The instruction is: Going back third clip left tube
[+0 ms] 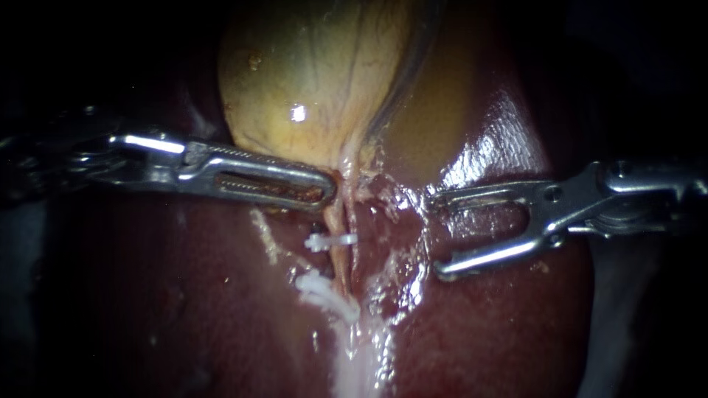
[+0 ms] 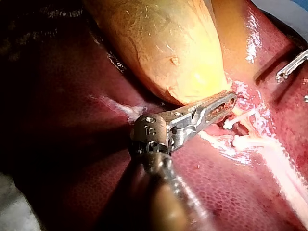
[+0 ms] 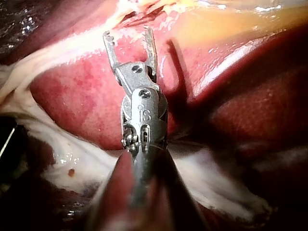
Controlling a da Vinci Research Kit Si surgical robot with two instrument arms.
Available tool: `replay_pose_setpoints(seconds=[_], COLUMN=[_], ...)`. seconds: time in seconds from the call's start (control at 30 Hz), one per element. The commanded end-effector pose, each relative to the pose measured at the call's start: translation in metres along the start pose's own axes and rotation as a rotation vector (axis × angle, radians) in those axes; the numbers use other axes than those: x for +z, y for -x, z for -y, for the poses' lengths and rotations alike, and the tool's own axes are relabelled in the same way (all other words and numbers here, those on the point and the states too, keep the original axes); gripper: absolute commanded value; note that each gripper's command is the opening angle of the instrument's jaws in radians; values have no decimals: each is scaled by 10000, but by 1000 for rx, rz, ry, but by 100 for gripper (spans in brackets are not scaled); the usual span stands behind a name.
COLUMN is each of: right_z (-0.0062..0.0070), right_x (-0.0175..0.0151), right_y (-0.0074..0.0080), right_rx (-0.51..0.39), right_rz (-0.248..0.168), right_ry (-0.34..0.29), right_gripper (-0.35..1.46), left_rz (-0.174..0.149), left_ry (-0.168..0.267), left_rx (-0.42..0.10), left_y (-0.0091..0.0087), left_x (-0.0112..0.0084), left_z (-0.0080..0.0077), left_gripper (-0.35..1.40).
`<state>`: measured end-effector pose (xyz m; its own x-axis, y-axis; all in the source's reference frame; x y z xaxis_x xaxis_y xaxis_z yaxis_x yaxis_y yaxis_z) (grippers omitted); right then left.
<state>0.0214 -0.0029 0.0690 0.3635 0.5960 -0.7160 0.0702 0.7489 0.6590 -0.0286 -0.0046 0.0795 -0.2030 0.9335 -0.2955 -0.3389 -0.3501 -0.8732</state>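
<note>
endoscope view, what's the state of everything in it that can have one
left instrument: jaws shut on the gallbladder at its neck
right instrument: jaws open, holding nothing
upper clip: closed across the tube
lower clips: closed on the tube, number unclear
tube: uncut between the clips

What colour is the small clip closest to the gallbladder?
White. The clip shows best in the endoscope view.
</note>
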Motion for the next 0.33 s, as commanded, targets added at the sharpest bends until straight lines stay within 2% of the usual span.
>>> replay_pose_setpoints(seconds=[0.03, 0.33], right_z=[0, 0], right_x=[0, 0], right_y=[0, -1], right_rx=[0, 1], right_rz=[0, 0], right_ry=[0, 0], right_gripper=[50, 50], left_rz=[1, 1], left_ry=[-2, -1], left_rx=[0, 0], left_y=[0, 0], left_x=[0, 0], left_z=[0, 0], left_gripper=[-35, -35])
